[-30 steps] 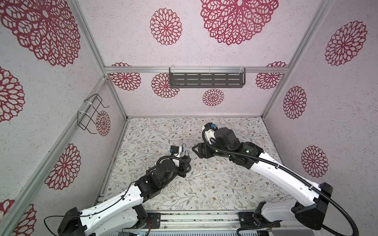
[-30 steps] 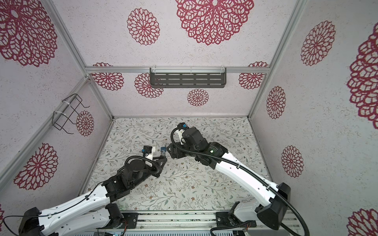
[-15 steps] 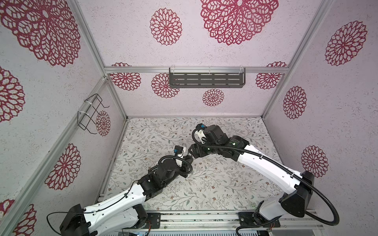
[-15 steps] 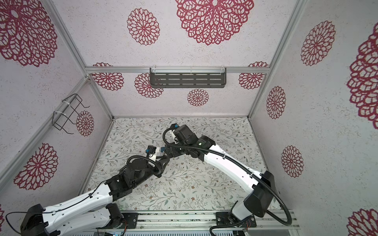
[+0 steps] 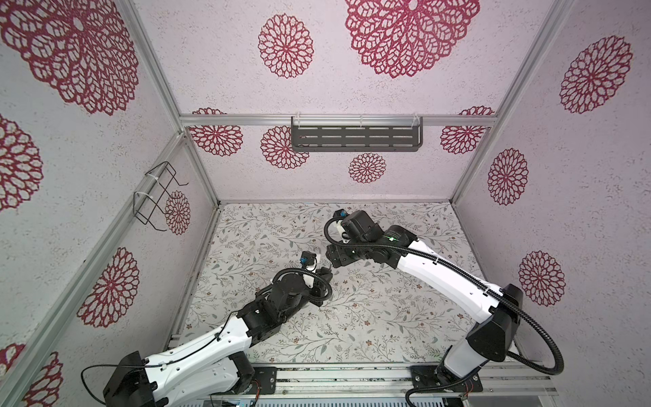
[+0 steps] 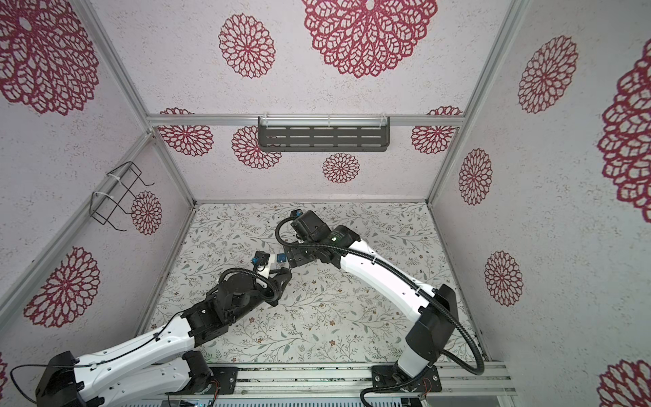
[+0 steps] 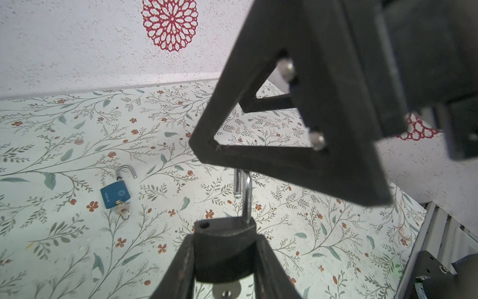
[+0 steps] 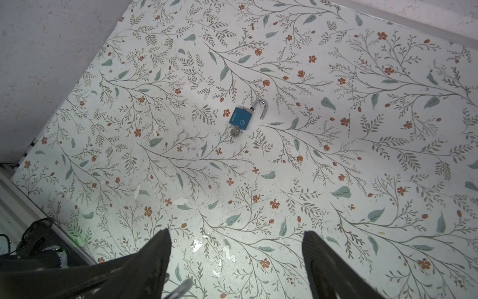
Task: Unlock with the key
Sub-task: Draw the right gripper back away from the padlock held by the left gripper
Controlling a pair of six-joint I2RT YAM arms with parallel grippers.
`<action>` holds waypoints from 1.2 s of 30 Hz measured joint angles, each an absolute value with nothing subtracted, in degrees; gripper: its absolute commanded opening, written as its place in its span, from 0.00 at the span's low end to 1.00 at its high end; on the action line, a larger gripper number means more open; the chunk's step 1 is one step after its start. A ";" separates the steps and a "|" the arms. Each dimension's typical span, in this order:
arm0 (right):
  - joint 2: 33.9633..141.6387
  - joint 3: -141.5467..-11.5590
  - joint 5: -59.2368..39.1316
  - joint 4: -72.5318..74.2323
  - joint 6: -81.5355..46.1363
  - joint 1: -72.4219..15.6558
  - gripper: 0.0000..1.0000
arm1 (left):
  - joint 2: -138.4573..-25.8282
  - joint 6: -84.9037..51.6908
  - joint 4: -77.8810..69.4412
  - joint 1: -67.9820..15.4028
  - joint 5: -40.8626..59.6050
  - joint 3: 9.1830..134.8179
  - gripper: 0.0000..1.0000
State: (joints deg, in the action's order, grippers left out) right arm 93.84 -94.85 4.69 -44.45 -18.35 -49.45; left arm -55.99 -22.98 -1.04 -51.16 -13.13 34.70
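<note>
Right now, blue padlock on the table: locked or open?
Open: the blue padlock has its shackle swung out, free end unlatched; key inserted.

A lab robot booth: aluminium frame (image 5: 246, 119), papered wall panels (image 5: 211, 53) (red rosettes), base rail (image 5: 352, 377) for arms.

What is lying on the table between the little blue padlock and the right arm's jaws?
Nothing. In the right wrist view, only bare flowered table stretches between the blue padlock and the right arm's open jaws.
</note>
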 measured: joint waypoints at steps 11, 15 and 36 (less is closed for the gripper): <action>94.54 -95.77 2.79 -47.55 -15.62 -47.31 0.84 | -55.99 -22.06 -1.37 -51.16 -12.84 34.02 0.00; 94.43 -95.07 0.16 -47.57 -15.05 -46.50 0.84 | -55.99 -22.04 -1.48 -51.16 -13.17 33.76 0.00; 78.78 -74.35 -6.00 -38.26 -17.17 -38.94 0.87 | -60.97 -29.28 1.26 -51.59 -14.26 35.42 0.00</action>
State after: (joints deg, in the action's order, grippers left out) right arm 78.78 -74.35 -6.00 -38.26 -17.17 -38.94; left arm -60.97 -29.28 1.26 -51.59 -14.26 35.42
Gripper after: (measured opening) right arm 0.861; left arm 0.348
